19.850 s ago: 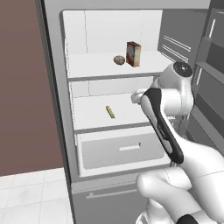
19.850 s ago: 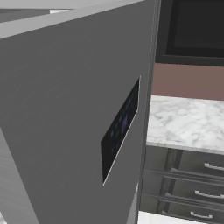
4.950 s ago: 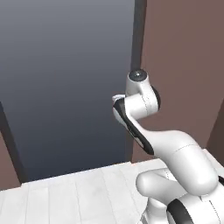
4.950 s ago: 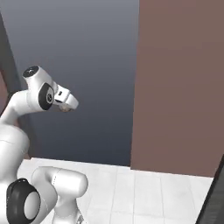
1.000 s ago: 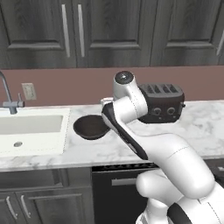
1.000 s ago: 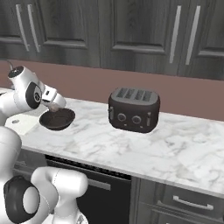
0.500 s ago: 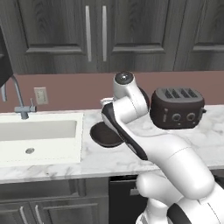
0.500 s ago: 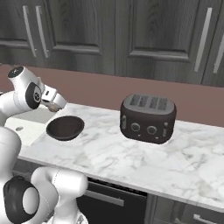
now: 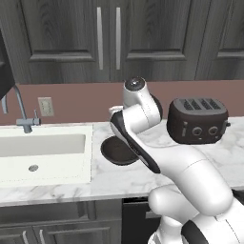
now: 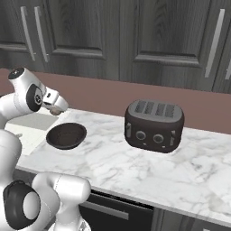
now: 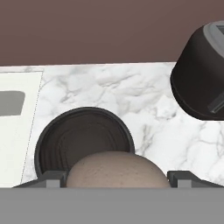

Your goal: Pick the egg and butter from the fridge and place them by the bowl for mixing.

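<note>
The hand (image 10: 56,109) grips the egg (image 11: 117,169) between widely spread fingers. It hovers above the bowl (image 10: 66,135), ready to set the egg in it.

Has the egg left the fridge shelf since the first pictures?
Yes. The egg now sits between the gripper's fingers above the counter, over the bowl.

Marble counter (image 10: 135,167) with bowl (image 10: 66,136), toaster (image 10: 154,126)
</note>
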### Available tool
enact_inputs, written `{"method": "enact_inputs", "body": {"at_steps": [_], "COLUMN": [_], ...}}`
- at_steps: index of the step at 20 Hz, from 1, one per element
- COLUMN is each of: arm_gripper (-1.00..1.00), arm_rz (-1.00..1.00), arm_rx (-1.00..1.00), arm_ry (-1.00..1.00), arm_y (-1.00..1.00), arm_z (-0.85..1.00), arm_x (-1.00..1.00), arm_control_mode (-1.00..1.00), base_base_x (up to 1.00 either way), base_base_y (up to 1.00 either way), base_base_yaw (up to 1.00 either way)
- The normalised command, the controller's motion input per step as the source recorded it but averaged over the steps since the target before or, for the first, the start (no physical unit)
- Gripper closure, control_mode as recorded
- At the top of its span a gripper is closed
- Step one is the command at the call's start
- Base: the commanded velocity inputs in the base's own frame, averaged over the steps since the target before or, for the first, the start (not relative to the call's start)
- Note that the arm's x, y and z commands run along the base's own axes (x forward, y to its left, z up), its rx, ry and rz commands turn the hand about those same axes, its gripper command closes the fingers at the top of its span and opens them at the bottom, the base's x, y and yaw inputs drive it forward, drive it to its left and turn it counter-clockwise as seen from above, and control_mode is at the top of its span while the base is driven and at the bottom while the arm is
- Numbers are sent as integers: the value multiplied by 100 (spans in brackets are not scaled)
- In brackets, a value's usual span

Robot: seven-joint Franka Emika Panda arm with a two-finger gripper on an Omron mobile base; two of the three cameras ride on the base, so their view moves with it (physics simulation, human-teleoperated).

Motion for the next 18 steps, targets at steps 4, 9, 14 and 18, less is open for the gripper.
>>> {"method": "enact_inputs", "body": {"at_steps": [4,9,14,18], "arm_gripper": [100,100,100,100], "arm_rz": [0,0,3,2], "arm_rx": [0,0,16,19], "arm_ry": [0,0,0,2], "arm_y": [0,0,-28,-40], "arm_z": [0,0,-6,-8], "arm_x": [0,0,1,8], "arm_control_mode": [100,100,-100,-100], "base_base_x": [0,-2,-1,0], "base_base_y": [0,-6,-5,0], "base_base_yaw": [0,1,1,0]}}
